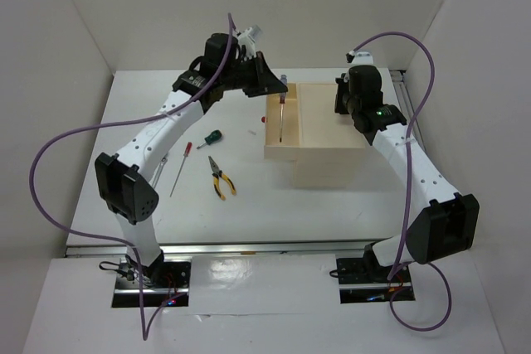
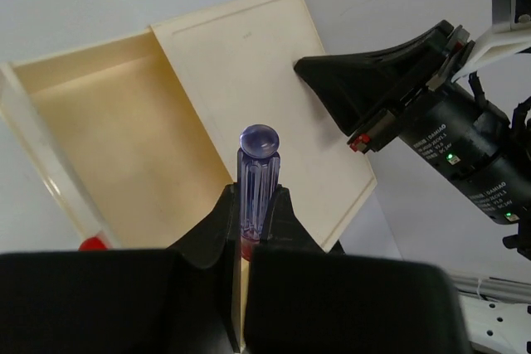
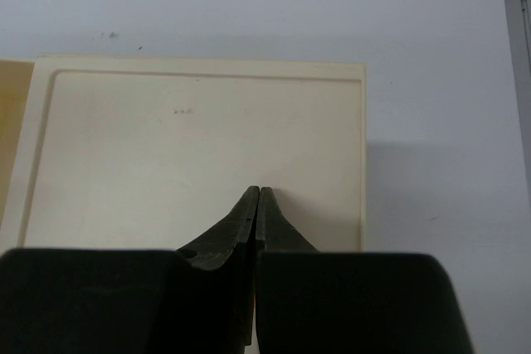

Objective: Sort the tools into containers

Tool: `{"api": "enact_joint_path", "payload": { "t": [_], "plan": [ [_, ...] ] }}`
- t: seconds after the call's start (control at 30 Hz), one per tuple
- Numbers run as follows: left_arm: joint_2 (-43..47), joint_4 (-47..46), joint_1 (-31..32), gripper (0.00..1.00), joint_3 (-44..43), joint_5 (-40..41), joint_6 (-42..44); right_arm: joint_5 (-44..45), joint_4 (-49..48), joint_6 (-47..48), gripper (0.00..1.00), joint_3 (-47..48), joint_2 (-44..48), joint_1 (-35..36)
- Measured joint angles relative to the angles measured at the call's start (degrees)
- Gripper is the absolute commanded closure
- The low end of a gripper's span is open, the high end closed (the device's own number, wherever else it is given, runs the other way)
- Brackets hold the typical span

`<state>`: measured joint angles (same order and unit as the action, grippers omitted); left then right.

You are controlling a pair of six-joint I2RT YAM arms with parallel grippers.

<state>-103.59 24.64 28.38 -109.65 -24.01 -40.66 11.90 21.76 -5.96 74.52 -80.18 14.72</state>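
My left gripper [image 2: 255,205] is shut on the purple-handled screwdriver [image 2: 258,173], handle end pointing away from the wrist camera. In the top view this gripper [image 1: 278,89] is above the far end of the open pale wooden drawer [image 1: 273,140], and the screwdriver's shaft [image 1: 282,118] hangs over the drawer. The drawer inside [image 2: 108,138] looks bare; its red knob [image 2: 93,244] shows at the front. My right gripper [image 3: 259,194] is shut and empty just above the beige box top [image 3: 199,138]. A silver wrench is partly hidden behind my left arm.
On the white table left of the box [image 1: 332,143] lie a green-handled screwdriver [image 1: 213,138], a thin red-handled screwdriver [image 1: 180,168] and yellow-black pliers [image 1: 221,178]. My right gripper [image 2: 390,80] is close to the right of the left one. White walls enclose the table.
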Motion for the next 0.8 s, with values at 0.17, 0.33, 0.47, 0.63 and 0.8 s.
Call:
{"api": "enact_joint_path", "payload": {
  "t": [0.17,0.33,0.47,0.63,0.8],
  "plan": [
    [-2.5,-5.2,-0.2,0.70,-0.5,-1.0,-0.1,0.0,0.0,-0.1,1.00,0.0,0.0,0.0],
    [-3.9,-6.7,-0.3,0.00,-1.1,-0.2,0.3,0.1,-0.2,-0.2,1.00,-0.1,0.0,0.0],
    [-3.9,-6.6,-0.3,0.00,-1.1,1.9,1.4,0.3,-0.3,-0.2,1.00,-0.1,0.0,0.0],
    [0.7,-3.3,-0.6,0.00,2.7,14.5,6.4,0.3,-1.0,-0.2,1.00,-0.2,-0.3,0.0],
    [11.8,3.5,-4.5,0.03,12.0,34.0,11.3,0.3,-1.4,-0.1,1.00,-0.2,-0.6,0.0]
  ]
}}
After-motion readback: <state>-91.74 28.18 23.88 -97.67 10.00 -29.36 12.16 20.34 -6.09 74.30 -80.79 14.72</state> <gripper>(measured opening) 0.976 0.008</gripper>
